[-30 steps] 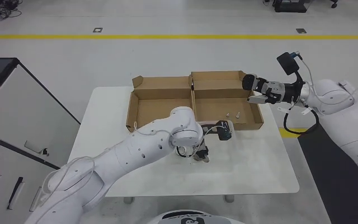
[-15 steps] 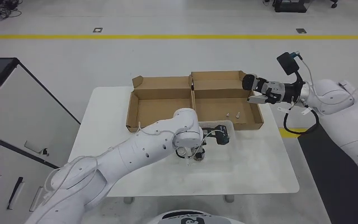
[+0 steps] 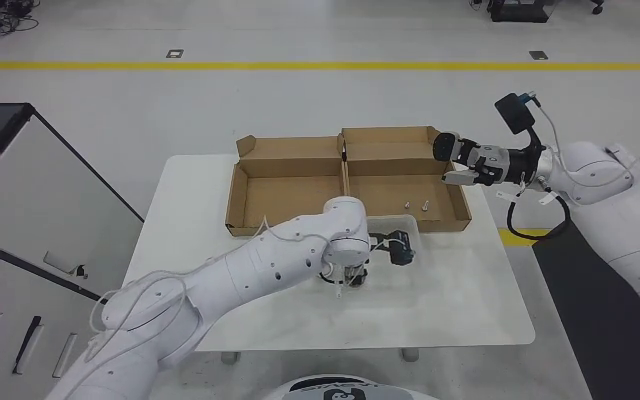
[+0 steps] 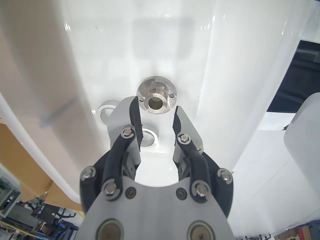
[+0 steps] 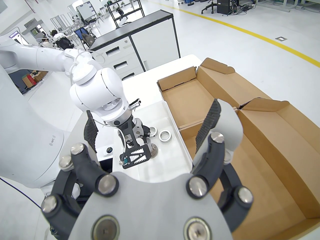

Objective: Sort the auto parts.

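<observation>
Pale, glossy floor (image 3: pixel 300 30) spread wide around the white table (image 3: pixel 460 300), with 1 yellow line (image 3: pixel 300 66) crossing it. Beyond stood a black-topped cabinet (image 5: pixel 140 43) with 3 drawers, and a black office chair (image 5: pixel 210 3) farther back.

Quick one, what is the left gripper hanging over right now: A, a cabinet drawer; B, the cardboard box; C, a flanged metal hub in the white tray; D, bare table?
C: the left gripper, partly open, hangs just above the flanged metal hub lying in the white tray.
</observation>
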Action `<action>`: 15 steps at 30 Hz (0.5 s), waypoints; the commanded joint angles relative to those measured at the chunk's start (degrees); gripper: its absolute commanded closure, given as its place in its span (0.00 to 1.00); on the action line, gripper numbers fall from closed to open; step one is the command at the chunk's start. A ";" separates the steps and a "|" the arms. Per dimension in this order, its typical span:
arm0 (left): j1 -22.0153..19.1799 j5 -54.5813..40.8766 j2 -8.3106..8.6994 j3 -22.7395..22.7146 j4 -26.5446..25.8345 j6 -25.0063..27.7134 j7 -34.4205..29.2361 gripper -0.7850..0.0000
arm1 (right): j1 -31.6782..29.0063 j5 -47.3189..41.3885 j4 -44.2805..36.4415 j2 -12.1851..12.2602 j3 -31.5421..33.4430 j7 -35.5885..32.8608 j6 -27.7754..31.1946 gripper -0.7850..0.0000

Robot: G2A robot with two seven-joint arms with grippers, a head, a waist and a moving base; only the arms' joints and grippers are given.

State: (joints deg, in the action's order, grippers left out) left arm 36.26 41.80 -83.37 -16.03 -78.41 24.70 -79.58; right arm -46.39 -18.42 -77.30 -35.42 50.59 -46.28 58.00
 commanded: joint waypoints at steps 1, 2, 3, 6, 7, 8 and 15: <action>-0.06 -1.03 -0.43 0.41 1.06 0.28 0.29 0.55 | 0.00 0.00 0.00 0.00 0.00 0.00 0.00 0.00; -0.14 -1.25 -0.64 0.86 1.62 0.32 0.33 0.55 | 0.00 0.00 0.00 0.00 0.00 0.00 0.00 0.00; -0.31 -1.36 -0.85 1.27 2.03 0.45 0.45 0.55 | 0.00 0.00 0.00 0.00 0.00 0.00 0.00 0.00; -0.56 -1.91 -1.37 1.74 3.38 0.82 0.83 0.55 | 0.00 0.00 0.00 0.00 0.00 0.00 0.00 0.00; -0.62 -2.05 -1.53 1.84 3.73 0.84 0.85 0.56 | 0.00 0.00 0.00 0.00 0.00 0.00 0.00 0.00; -0.68 -2.20 -1.66 1.93 4.04 0.86 0.87 0.57 | 0.00 0.00 0.00 0.00 0.00 0.00 0.00 0.00; -1.07 -1.98 -2.33 1.97 5.49 0.65 0.85 0.55 | 0.00 0.00 0.00 0.00 0.00 0.00 0.00 0.00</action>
State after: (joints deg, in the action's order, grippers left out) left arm 35.19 39.74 -85.63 -14.06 -73.04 25.37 -78.73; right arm -46.39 -18.42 -77.30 -35.42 50.59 -46.28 58.00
